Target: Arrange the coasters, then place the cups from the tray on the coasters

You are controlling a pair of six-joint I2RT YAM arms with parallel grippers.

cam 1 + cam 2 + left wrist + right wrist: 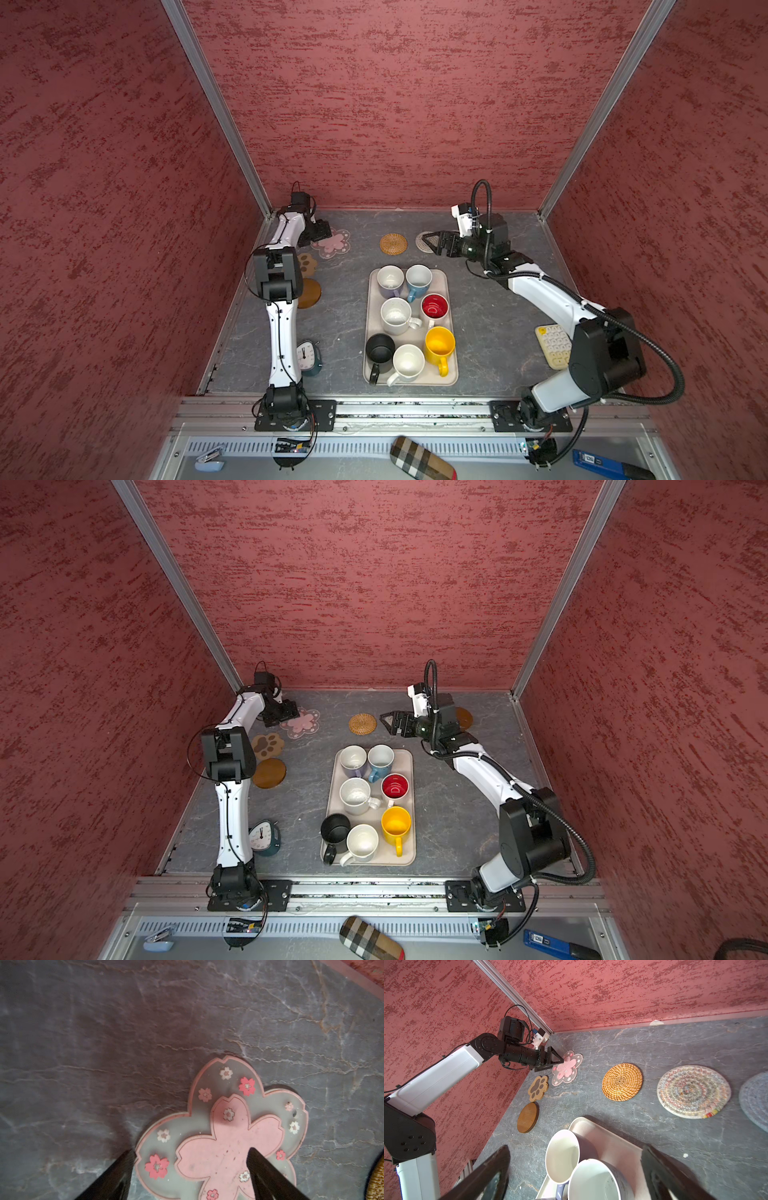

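Bearing a blurred label (588, 458): blue tool (600, 463)

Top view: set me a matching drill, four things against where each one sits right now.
Things
1. flower coaster
2. yellow cup
3. rattan coaster
4. calculator

Places
A. on the tray
B. partly hidden by the right arm
C. under the open left gripper
D. flat on the table, just beyond the tray's far end

Pairs: 1-C, 2-A, 3-D, 4-B
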